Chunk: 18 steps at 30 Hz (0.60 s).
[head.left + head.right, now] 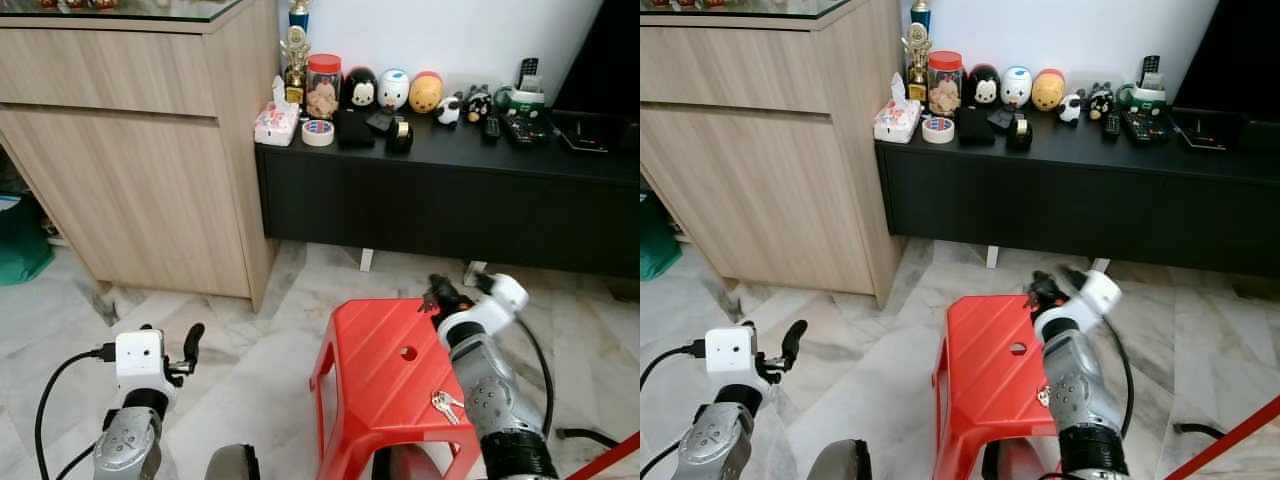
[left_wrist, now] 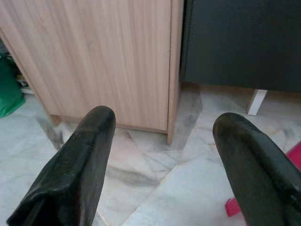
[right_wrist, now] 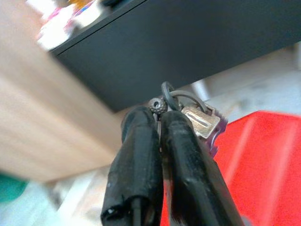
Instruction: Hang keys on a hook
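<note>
Right wrist view shows you the right gripper with its fingers pinched shut on a bunch of keys, ring and silver key poking out above the tips; from the head it hangs over the far edge of the red stool. A second set of keys lies on the stool beside that forearm. Your left gripper idles low with fingers spread, aimed at the wooden cabinet. Pickup looks done; next you must find a hook and carry the keys there.
</note>
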Available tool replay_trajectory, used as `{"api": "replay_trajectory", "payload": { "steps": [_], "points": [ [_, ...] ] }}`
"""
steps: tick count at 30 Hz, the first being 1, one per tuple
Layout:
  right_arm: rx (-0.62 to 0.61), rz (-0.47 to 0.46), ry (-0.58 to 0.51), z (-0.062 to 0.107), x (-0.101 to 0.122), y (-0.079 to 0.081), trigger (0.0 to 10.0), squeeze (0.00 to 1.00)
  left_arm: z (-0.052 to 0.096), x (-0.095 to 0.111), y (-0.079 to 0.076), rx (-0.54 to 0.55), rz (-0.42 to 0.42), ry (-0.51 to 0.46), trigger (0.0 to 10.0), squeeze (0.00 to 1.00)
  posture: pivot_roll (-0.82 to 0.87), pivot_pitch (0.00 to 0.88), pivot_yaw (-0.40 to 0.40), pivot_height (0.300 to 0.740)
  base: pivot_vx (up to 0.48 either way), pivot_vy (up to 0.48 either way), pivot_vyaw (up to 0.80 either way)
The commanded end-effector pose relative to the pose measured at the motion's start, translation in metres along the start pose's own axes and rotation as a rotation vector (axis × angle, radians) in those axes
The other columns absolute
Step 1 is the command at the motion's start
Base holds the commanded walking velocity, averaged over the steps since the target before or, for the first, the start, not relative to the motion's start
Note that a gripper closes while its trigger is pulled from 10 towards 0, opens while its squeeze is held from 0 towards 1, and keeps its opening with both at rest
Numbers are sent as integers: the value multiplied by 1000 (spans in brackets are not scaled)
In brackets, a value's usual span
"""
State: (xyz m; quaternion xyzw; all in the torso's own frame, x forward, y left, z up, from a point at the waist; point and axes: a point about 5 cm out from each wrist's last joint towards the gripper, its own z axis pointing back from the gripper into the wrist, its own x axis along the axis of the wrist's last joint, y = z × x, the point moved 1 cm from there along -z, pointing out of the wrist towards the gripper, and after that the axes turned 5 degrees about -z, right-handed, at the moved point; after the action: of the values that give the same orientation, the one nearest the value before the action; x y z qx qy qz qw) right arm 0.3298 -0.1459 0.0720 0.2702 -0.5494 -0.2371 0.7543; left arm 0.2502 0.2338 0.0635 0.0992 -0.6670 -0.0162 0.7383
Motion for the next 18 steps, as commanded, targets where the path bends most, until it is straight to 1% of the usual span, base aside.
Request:
{"api": "replay_trajectory", "payload": {
  "steps": [1, 2, 3, 4, 5, 6, 7, 8, 10, 11, 12, 13, 14, 15, 16, 17, 18],
  "points": [
    [1, -243, -25, -2, 9, 7, 10000, 0, 0, -2, 0, 0, -21, 5, 10000, 0, 100, 0, -80, 598, 0, 0, 0],
    [-26, -340, -49, -2, 12, 5, 10000, 0, 0, -2, 1, 1, -21, 5, 10000, 0, 100, 0, -80, 598, 0, 0, 0],
    [-45, -223, -70, -2, 18, 4, 10000, 0, 0, -2, 1, 3, -20, 4, 10000, 0, 99, 0, -78, 598, 0, 0, 0],
    [-45, -223, -70, -2, 18, 4, 10000, 0, 0, -2, 1, 3, -20, 4, 10000, 0, 99, 0, -78, 598, 0, 0, 0],
    [-21, 307, -93, -1, 24, 11, 10000, 0, 0, -3, 1, 3, -19, 4, 10000, 0, 92, 0, -76, 598, 0, 0, 0],
    [14, 447, -89, -1, 22, 15, 10000, 0, -1, -3, 0, 3, -18, 4, 10000, 0, 92, 0, -76, 598, 0, 0, 0],
    [8, 403, -83, 0, 20, 13, 10000, 0, -1, -3, -1, -1, -16, 5, 10000, 0, 93, 0, -78, 598, 0, 0, 0],
    [-26, 294, -73, 0, 18, 7, 10000, 0, -1, -4, -3, -5, -16, 6, 10000, 0, 94, 0, -80, 598, 0, 0, 0],
    [-48, 369, -54, 2, 16, 2, 10000, 0, -2, -3, -3, -6, -15, 5, 10000, 0, 95, 0, -82, 598, 0, 0, 0],
    [-71, 493, -23, 3, 14, -3, 10000, 0, -2, -3, -3, -5, -12, 4, 10000, 0, 93, 0, -81, 598, 0, 0, 0],
    [-111, 655, 33, 5, 8, -13, 10000, 0, -2, -3, -3, -4, -10, 3, 10000, 0, 92, 0, -81, 598, 0, 0, 0],
    [-111, 655, 33, 5, 8, -13, 10000, 0, -2, -3, -3, -4, -10, 3, 10000, 0, 92, 0, -81, 598, 0, 0, 0],
    [-149, 682, 126, 8, -2, -26, 10000, 0, -2, -3, -4, -5, -8, 3, 10000, 0, 88, 0, -82, 598, 0, 0, 0],
    [-162, 677, 187, 11, -9, -35, 10000, 0, -1, -4, -4, -7, -7, 5, 10000, 0, 88, 0, -83, 598, 0, 0, 0],
    [-161, 695, 241, 14, -15, -42, 10000, 0, -1, -4, -5, -8, -6, 5, 10000, 0, 90, 0, -82, 598, 0, 0, 0],
    [-156, 720, 271, 15, -18, -47, 10000, 0, -1, -4, -5, -9, -6, 5, 10000, 0, 89, 0, -82, 598, 0, 0, 0],
    [-151, 786, 335, 20, -24, -57, 10000, 0, 0, -5, -4, -9, -3, 5, 10000, 0, 89, 0, -84, 598, 0, 0, 0]
  ]
}}
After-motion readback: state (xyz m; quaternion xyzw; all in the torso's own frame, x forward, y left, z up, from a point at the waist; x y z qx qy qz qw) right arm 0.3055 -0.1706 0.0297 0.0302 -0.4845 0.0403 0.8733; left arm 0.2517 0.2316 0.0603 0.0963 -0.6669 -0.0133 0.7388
